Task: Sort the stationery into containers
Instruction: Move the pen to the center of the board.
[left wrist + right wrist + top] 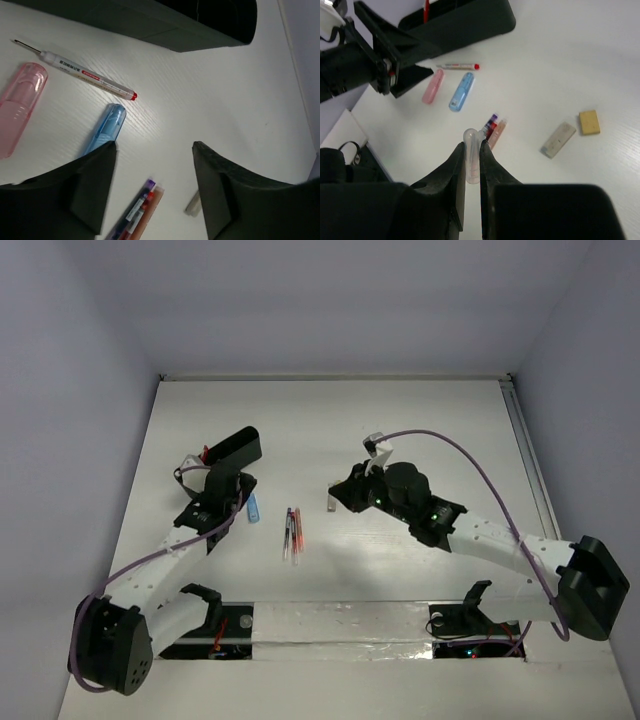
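Right gripper [471, 150] pinches clear tube [470, 136], likely bound for black box [470, 22]; left gripper [154, 147] gapes wide over blue capsule [107, 127], poised to grasp

A long black box [465, 22] is laid flat, with a red pen [426, 10] seen upright at one end. A white pen [457, 66] with a red tip is laid just beside the box. A pink capsule [432, 86] and a blue capsule [461, 91] are placed near it. Farther off, bundled pens [492, 129] are laid together. Well apart from the box, a grey eraser [558, 140] and a beige eraser [589, 122] are set side by side. A clear tube [471, 136] is clamped in the right pincer [472, 152].
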Robot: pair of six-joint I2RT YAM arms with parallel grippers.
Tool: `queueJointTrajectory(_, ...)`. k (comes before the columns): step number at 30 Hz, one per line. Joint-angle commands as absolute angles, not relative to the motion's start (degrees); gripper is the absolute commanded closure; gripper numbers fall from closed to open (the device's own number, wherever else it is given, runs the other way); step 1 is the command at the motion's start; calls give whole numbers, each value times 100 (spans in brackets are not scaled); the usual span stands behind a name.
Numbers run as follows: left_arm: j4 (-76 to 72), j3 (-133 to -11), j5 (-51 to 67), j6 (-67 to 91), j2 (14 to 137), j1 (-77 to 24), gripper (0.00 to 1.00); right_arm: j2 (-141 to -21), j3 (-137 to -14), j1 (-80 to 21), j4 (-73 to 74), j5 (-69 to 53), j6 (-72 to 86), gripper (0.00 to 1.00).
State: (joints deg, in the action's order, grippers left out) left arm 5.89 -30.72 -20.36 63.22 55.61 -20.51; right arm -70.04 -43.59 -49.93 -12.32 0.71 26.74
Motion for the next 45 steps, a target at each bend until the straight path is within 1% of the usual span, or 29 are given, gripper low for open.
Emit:
queueJointTrajectory(1, 35, -2963, -2064, 6907, 5730, -1942, 38, -6768, -4201, -5027, -1195, -176, 2566, 100)
queueJointTrajectory(3, -209, -2909, -2127, 7022, 5783, -1864, 35, -6724, -4175, -5027, -1195, -298, 2566, 100)
queueJointTrajectory(5, -237, -2874, -2206, 7241, 5975, -1811, 34, -6715, -4184, -5027, -1178, -369, 2558, 100)
queueJointTrajectory(15, -18, -3067, -2645, 8033, 6951, -1749, 40, -6592, -4201, -5027, -1143, -589, 2549, 100)
queueJointTrajectory(22, 553, -3340, -3032, 8349, 7409, -1749, 40, -6486, -4148, -5027, -1143, -729, 2557, 100)
queueJointTrajectory(24, 737, -3427, -3050, 8499, 7523, -1749, 42, -6443, -4131, -5027, -1160, -799, 2566, 100)
queueJointTrajectory(34, 1739, -4280, -3261, 8885, 8437, -1749, 44, -6214, -4008, -5027, -1266, -1107, 2654, 100)
queueJointTrajectory(39, 2003, -4465, -3243, 9052, 8753, -1749, 52, -5907, -3947, -5027, -1213, -1143, 2654, 100)
queueJointTrajectory(40, 2039, -4491, -3234, 9053, 8789, -1749, 54, -5854, -3929, -5027, -1222, -1143, 2654, 100)
queueJointTrajectory(41, 2117, -4543, -3191, 9070, 8876, -1749, 59, -5740, -3911, -5027, -1196, -1125, 2654, 100)
queueJointTrajectory(43, 2206, -4588, -3147, 9079, 8956, -1749, 63, -5626, -3894, -5027, -1169, -1090, 2637, 100)
queueJointTrajectory(44, 2241, -4623, -3120, 9079, 9000, -1749, 67, -5538, -3885, -5027, -1125, -1072, 2628, 100)
queueJointTrajectory(45, 2311, -4640, -3077, 9088, 9017, -1749, 69, -5494, -3885, -5027, -1116, -1037, 2628, 100)
